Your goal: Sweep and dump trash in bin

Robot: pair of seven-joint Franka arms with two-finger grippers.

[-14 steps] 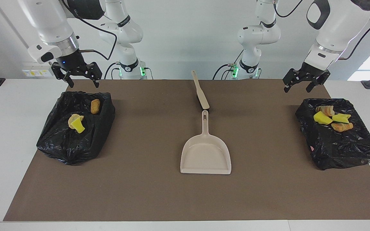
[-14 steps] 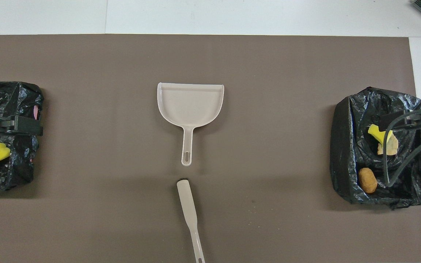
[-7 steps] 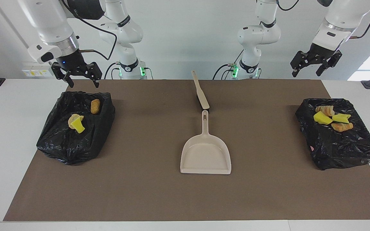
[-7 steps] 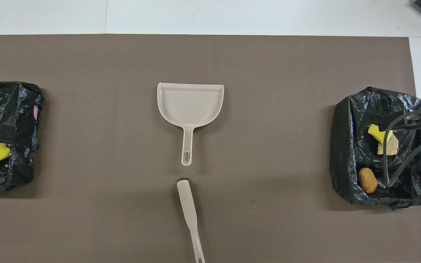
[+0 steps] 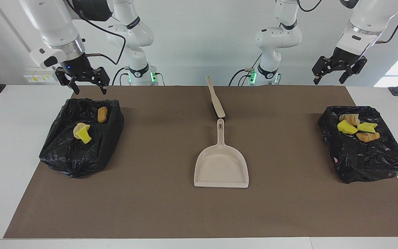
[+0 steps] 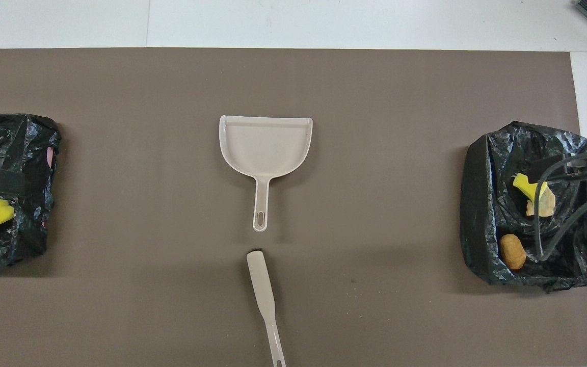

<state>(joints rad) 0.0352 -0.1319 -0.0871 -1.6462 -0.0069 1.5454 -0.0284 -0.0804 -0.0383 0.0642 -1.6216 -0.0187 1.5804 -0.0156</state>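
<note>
In the facing view we take the beige dustpan (image 5: 221, 167) at the middle of the brown mat (image 5: 157, 207) as our landmark; the brush (image 5: 215, 97) lies just nearer to the robots than its handle. Toward the right arm's end from the dustpan sits a black-bagged bin (image 5: 81, 136) holding three bits of trash (image 5: 82, 132), with the right gripper (image 5: 87, 90) in the air over its nearer rim, jaws apart and empty. Toward the left arm's end sits a second black-bagged bin (image 5: 363, 148) with four more pieces (image 5: 357, 127) on its bag; the left gripper (image 5: 329, 79) hangs high, jaws spread, holding nothing. In the overhead view we see the dustpan (image 6: 265, 148) and brush (image 6: 264, 300) in line, and both bins at the mat's ends.
</note>
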